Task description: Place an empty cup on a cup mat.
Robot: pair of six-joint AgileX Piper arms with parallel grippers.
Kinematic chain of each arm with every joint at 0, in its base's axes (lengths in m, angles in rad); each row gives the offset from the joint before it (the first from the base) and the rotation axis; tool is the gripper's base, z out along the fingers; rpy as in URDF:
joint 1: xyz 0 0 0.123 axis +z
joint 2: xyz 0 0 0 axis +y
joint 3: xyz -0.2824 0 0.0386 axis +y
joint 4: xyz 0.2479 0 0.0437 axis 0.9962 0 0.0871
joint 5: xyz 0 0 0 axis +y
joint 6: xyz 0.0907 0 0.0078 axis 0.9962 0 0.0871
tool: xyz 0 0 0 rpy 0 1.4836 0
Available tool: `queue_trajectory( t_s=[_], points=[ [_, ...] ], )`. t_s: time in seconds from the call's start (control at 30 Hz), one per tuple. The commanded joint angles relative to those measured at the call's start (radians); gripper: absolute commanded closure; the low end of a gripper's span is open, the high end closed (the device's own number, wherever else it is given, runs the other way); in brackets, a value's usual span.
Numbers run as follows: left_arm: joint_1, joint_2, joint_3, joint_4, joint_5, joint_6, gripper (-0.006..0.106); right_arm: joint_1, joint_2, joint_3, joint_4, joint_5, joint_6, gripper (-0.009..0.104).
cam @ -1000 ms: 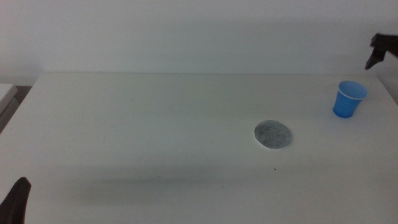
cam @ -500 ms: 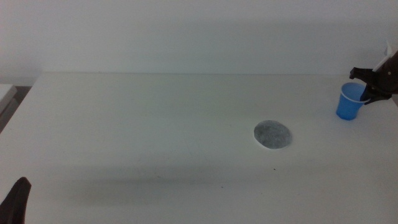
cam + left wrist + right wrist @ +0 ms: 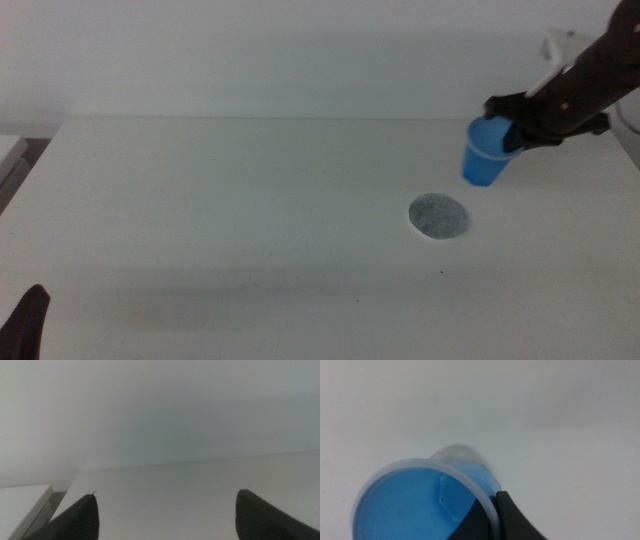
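Gripping the cup (image 3: pixel 487 152) at its rim, the right gripper (image 3: pixel 512 128) holds it off the table (image 3: pixel 250 200), beyond and a little to the right of the cup mat (image 3: pixel 439 216). One jaw sits inside the cup and one outside, as the right wrist view shows; there the cup (image 3: pixel 415 502) is cut off by the picture's edge. The left gripper (image 3: pixel 165 515) waits at the table's near left corner, jaws spread, only their tips showing.

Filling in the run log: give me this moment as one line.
right gripper: shut on small blue plastic cup, lifted, beside mat | round speckled grey cup mat: bare | left gripper: open, waiting near table edge
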Motion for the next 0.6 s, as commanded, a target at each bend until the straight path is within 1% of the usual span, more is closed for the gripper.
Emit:
queue_trajectory(
  t_s=[0.0, 0.2, 0.57],
  points=[
    [-0.001, -0.004, 0.0, -0.007, -0.005, -0.003, 0.007, 0.033, -0.015, 0.022, -0.009, -0.027, 0.002, 0.097],
    [-0.001, -0.004, 0.0, -0.007, -0.005, -0.003, 0.007, 0.097, 0.041, 0.022, -0.013, -0.069, 0.029, 0.097],
    [-0.001, -0.004, 0.0, -0.007, -0.005, -0.003, 0.007, 0.105, 0.111, 0.022, -0.006, -0.08, 0.038, 0.097]
  ],
)
